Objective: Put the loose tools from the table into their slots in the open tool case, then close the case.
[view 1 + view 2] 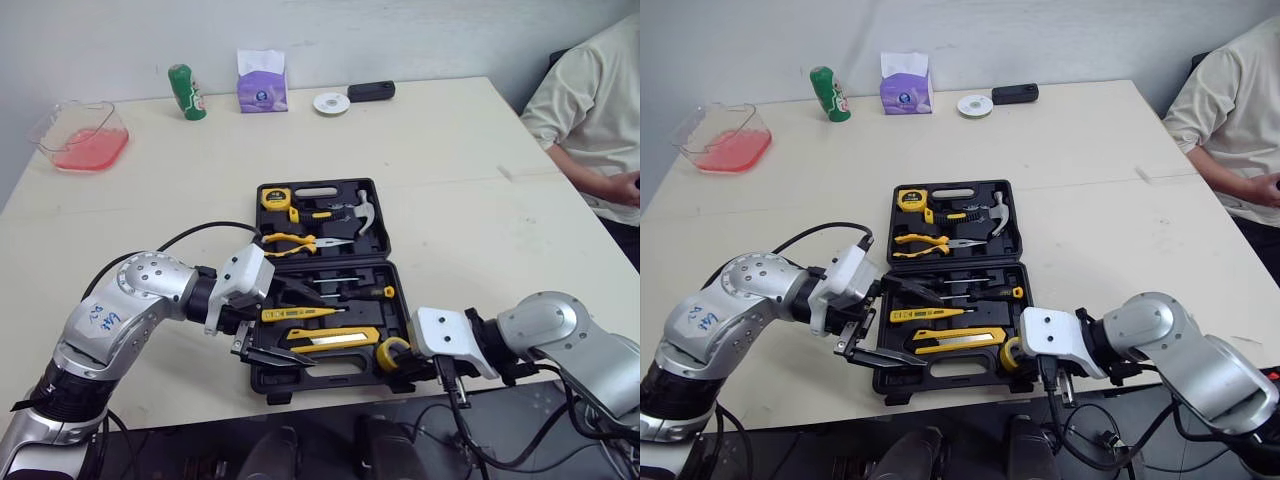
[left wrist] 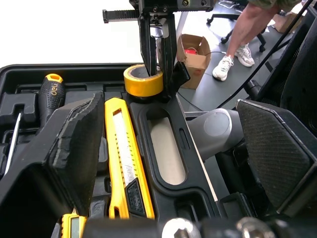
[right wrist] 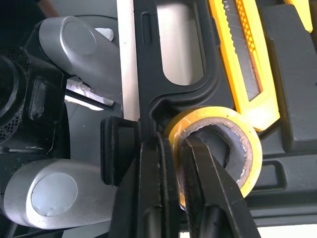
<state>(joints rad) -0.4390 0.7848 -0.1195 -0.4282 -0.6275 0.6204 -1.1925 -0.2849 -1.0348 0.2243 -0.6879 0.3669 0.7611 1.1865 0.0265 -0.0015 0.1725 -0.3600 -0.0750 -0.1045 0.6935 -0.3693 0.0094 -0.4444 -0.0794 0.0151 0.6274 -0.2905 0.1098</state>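
At the far left corner of the desk sits a clear container of red liquid. Along the far edge follow a green can, a purple tissue pack, a white disc and a black device.

The open tool case lies in the middle of the desk, near the front edge. Its far half carries a tape measure, pliers and a hammer. Its near half carries a screwdriver and a yellow utility knife.

The left hand hovers at the case's near left part, spread wide and holding nothing. In the left wrist view one finger is above the tools and the other is out past the case's front rim.

The yellow tape roll is at the near right corner of the case, just beside the end of the utility knife. Whether it is fully seated in its pocket cannot be told. The right hand pinches the roll's wall, with one finger inside the ring and the other outside it, against the case's rim.

At the desk's right side sits a person in a pale shirt.
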